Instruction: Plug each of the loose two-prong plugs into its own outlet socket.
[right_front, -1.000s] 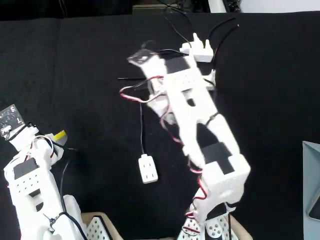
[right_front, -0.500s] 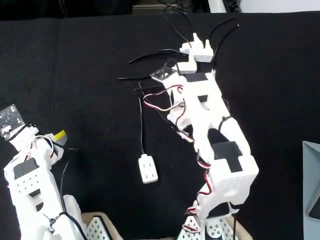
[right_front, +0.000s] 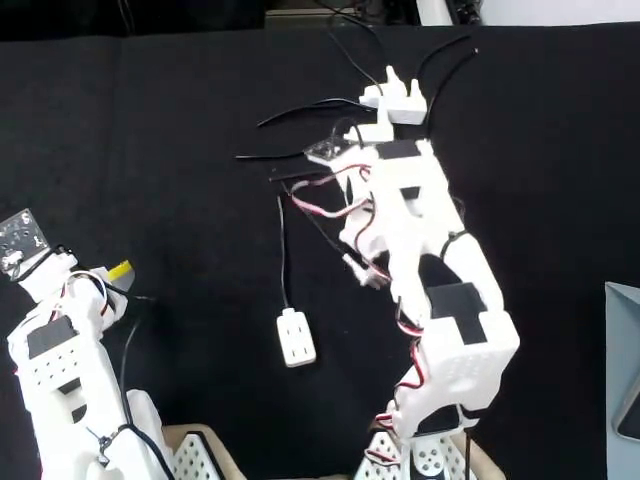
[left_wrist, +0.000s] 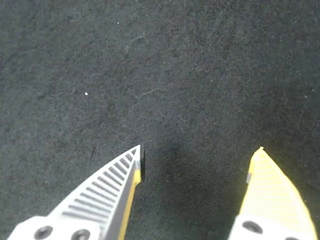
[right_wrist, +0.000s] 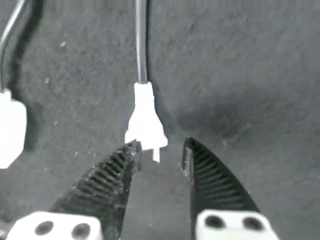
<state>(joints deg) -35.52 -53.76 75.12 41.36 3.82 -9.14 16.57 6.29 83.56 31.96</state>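
**High view.** The right arm stretches over the middle of the surface, short of the far edge, where the white plugs (right_front: 395, 100) lie bunched. The outlet socket (right_front: 296, 337) lies well apart, toward the near edge. The arm covers the spot where its claw works.

**Left wrist view.** The left claw (left_wrist: 197, 160) hangs with jaws apart over bare surface.

**Right wrist view.** The right claw (right_wrist: 160, 147), jaws apart, flanks the prongs of one plug (right_wrist: 145, 122). It should advance and close on the plug's body, leaving the prongs free. Whether one jaw touches the plug is unclear. A white piece (right_wrist: 10, 127) is cut off.
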